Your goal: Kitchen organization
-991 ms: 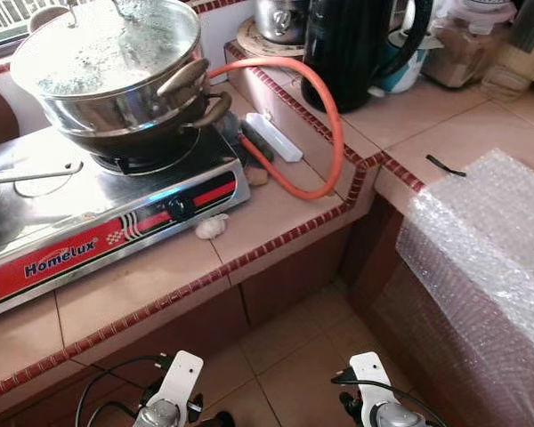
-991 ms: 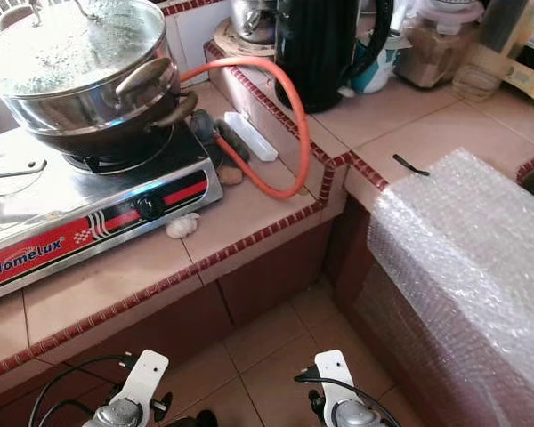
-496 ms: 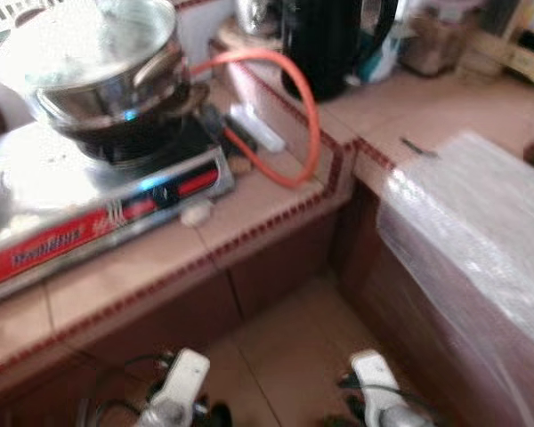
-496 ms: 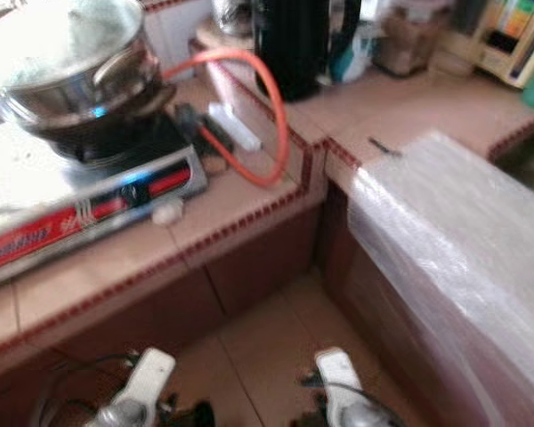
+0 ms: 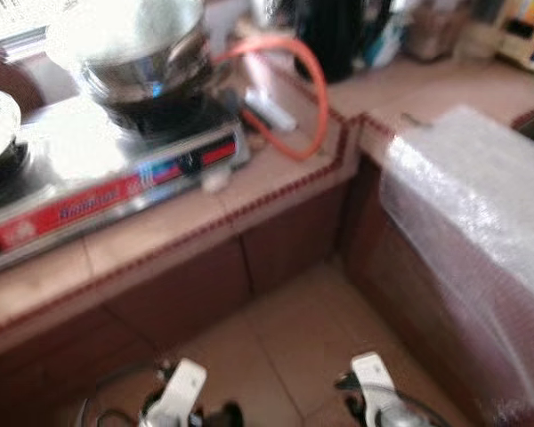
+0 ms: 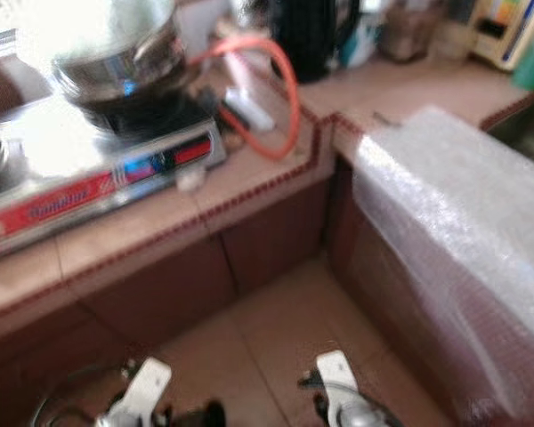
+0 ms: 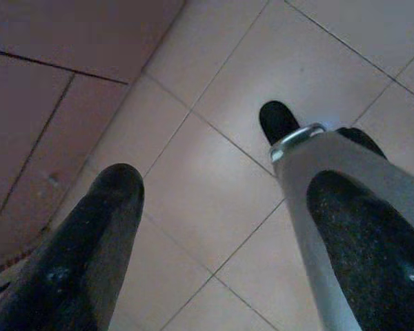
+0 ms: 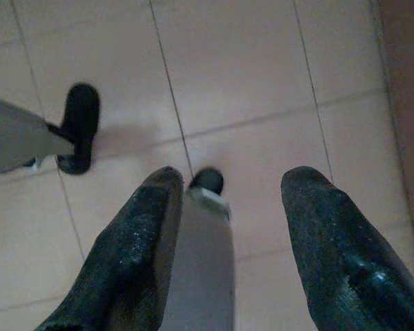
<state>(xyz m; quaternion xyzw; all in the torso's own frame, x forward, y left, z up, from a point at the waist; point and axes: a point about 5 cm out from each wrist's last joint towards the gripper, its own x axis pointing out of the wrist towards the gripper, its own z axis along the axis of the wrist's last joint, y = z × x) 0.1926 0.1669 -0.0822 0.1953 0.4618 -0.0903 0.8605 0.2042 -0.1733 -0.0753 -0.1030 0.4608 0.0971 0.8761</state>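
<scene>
Tiled in pink with a dark red bead edge, the kitchen table (image 5: pixel 276 182) runs in an L across the blurred head views, with brown tiled fronts below and a pale tiled floor (image 5: pixel 285 329) at its foot. Both arms hang idle low over that floor. The left gripper (image 7: pixel 214 227) points down at the floor tiles with its two black fingers (image 7: pixel 90 241) spread wide and nothing between them; the right gripper (image 8: pixel 228 227) does the same, its fingers (image 8: pixel 331 241) parted and unloaded, with the robot's grey legs and black feet seen beyond both.

Far ahead of the left gripper and well above it, a steel and red gas stove (image 5: pixel 116 169) sits on the table, carrying a lidded steel pot (image 5: pixel 147 53) over a dark pan. Beyond the stove's right end, an orange hose (image 5: pixel 316 98) loops across the table, past a white oblong object (image 5: pixel 271 111), towards a black jug (image 5: pixel 338 36) at the back. A small pale lump (image 5: pixel 215 181) lies just in front of the stove's right corner. Ahead of the right gripper and off to its right, a sheet of bubble wrap (image 5: pixel 481 213) drapes over the nearer table edge and down its front.
</scene>
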